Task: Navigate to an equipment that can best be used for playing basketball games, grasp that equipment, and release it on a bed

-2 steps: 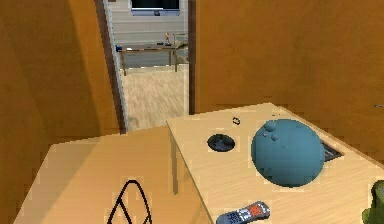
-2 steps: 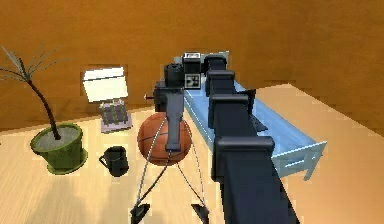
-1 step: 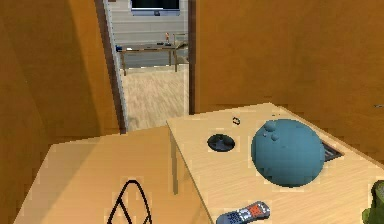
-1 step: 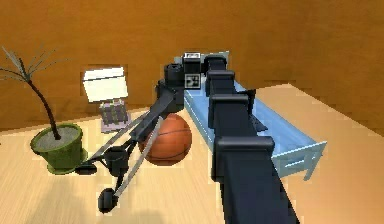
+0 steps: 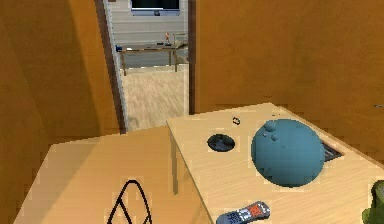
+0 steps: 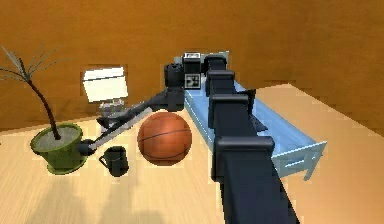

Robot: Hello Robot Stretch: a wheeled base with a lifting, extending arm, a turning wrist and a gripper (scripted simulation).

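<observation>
Ball: the orange basketball (image 6: 163, 137) sits on the wooden table (image 6: 40, 195), between the dark mug (image 6: 113, 159) and the blue bed (image 6: 290, 150).
Hand: the gripper (image 6: 174, 82) is past the ball, near the lamp (image 6: 105, 85). I cannot tell if it holds anything.
Plant: the potted plant (image 6: 57, 146) stands by the table's far edge, near the mug.
Ahead: a remote control lies by the table's near edge.

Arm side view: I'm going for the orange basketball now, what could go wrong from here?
The orange basketball is round and sits free on the light wooden tabletop; a nudge could roll it away. The small dark mug, green potted plant and white-shaded desk lamp crowd its left and could be knocked. The dark square arm lies over a blue bed; lowering may strike it.
</observation>
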